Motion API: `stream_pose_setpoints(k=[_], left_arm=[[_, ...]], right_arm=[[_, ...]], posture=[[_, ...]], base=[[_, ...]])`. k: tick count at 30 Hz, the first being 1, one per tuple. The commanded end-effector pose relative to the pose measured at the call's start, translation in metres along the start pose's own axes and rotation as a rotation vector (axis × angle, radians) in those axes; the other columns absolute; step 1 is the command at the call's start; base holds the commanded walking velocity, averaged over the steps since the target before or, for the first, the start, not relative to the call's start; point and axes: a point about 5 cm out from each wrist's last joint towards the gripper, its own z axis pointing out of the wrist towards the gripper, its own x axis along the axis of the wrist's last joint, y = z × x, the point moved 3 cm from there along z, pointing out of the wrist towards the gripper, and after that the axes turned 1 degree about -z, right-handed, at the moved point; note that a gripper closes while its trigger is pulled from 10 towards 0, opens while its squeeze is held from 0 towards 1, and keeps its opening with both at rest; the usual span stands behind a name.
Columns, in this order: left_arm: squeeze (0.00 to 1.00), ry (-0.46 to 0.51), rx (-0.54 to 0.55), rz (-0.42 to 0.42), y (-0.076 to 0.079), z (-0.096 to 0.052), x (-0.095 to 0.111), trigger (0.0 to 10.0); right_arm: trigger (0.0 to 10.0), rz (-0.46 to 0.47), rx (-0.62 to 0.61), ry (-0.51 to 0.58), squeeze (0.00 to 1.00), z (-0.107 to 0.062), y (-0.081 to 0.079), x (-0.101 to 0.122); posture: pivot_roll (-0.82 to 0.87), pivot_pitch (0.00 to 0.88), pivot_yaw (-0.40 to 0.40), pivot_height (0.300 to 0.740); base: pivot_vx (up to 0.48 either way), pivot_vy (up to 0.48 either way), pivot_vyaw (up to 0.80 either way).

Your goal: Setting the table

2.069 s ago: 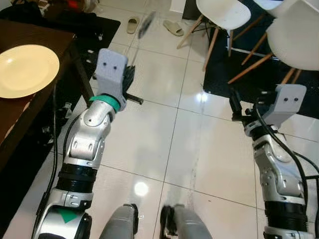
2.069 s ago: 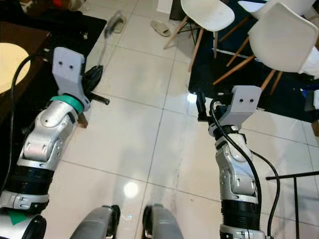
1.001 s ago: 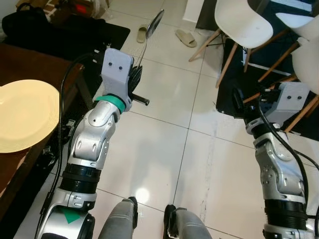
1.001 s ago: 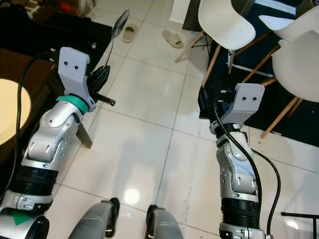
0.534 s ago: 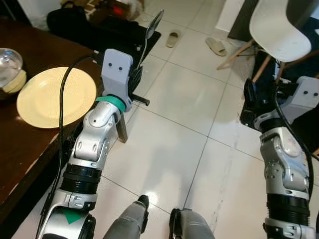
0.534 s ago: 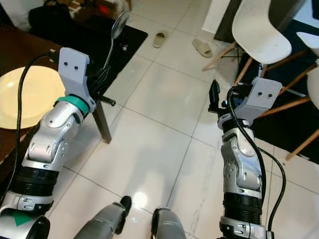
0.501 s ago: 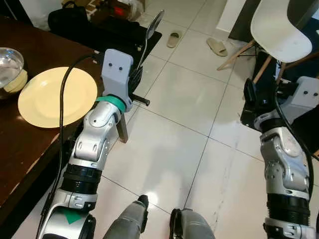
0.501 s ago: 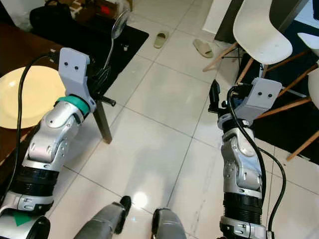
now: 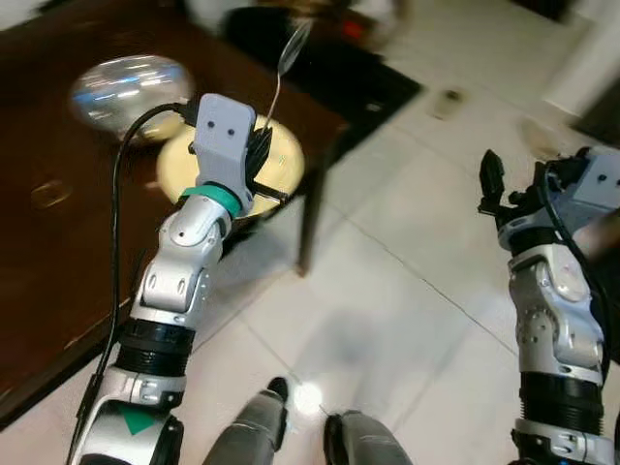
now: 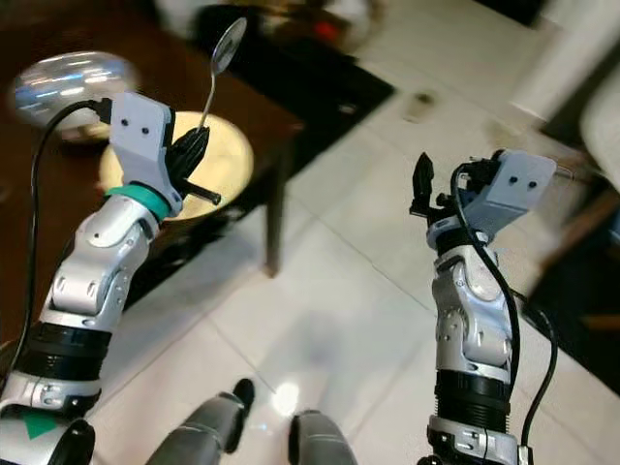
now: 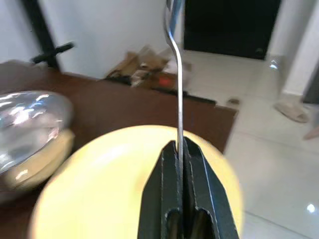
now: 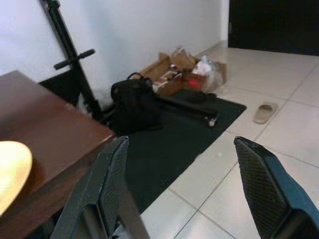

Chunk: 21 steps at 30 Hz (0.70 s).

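on the far left a dark wooden table (image 9: pixel 58 242) carries a metal bowl (image 9: pixel 126 85), blurred, well to the left of the left gripper (image 10: pixel 189 147). that gripper is raised over the table's near corner, its two black fingers (image 11: pixel 162 184) pressed together on the thin handle of a metal spoon (image 10: pixel 221 60), which stands upright with its bowl above the fingertips. directly beyond and beneath the closed jaws lies a yellow plate (image 11: pixel 99 199), close to the table edge (image 11: pixel 227 127); the bowl sits just beside the plate's far side. right of the jaws the table corner ends at a leg (image 10: pixel 274 218), and pale tiled floor (image 10: pixel 320 291) lies open from there across to the right gripper (image 12: pixel 184 189), held up over the floor with fingers spread wide and nothing between them. beyond those jaws are a dark mat (image 12: pixel 179 134), a black bag (image 12: pixel 134 104) and a slipper (image 12: pixel 263 112).
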Motion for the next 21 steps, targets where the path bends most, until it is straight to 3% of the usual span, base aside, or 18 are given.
stream_pose_setpoints(k=[1, 21], left_arm=[[0.0, -0.017, -0.013, 0.01, 0.0046, -0.0003, -0.0042, 10.0], [0.0, -0.029, 0.002, 0.022, 0.0027, 0.0019, -0.0047, 10.0]], right_arm=[[10.0, 0.0, -0.029, -0.022, 0.0, -0.0038, 0.0087, -0.0047], [10.0, 0.031, -0.055, -0.032, 0.0, -0.0044, 0.0133, -0.0071]], posture=[[0.11, 0.092, 0.013, 0.74], [0.11, 0.099, 0.019, 0.74]], base=[[0.0, 0.0, 0.8], [0.0, 0.0, 0.77]])
